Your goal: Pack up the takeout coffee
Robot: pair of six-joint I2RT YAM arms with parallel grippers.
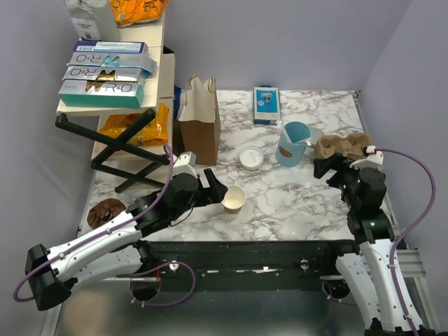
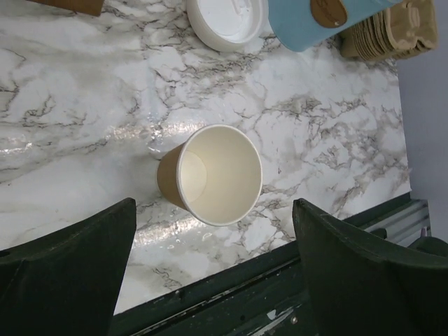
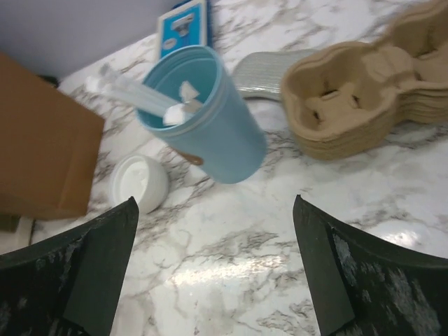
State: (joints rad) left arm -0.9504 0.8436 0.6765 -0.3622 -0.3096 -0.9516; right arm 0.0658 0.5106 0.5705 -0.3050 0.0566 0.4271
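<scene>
The takeout coffee cup [image 1: 234, 199] is a small cream-tan paper cup, upright, open and empty, near the table's front edge; the left wrist view looks into it [image 2: 217, 175]. Its round white lid [image 1: 250, 157] lies apart on the table, farther back, and also shows in the left wrist view [image 2: 227, 21] and the right wrist view [image 3: 138, 183]. My left gripper [image 1: 215, 190] is open just left of the cup, its jaws standing wide on either side [image 2: 213, 234], not touching it. My right gripper [image 1: 323, 168] is open and empty [image 3: 213, 210] near the blue mug.
A light-blue mug [image 1: 292, 143] holding white sticks stands right of the lid. Brown pulp carriers [image 1: 344, 147] are stacked at the right edge. A brown paper bag [image 1: 199, 119] stands at the back left. A blue box [image 1: 266, 105] lies at the back. Shelves with boxes [image 1: 105, 77] stand left.
</scene>
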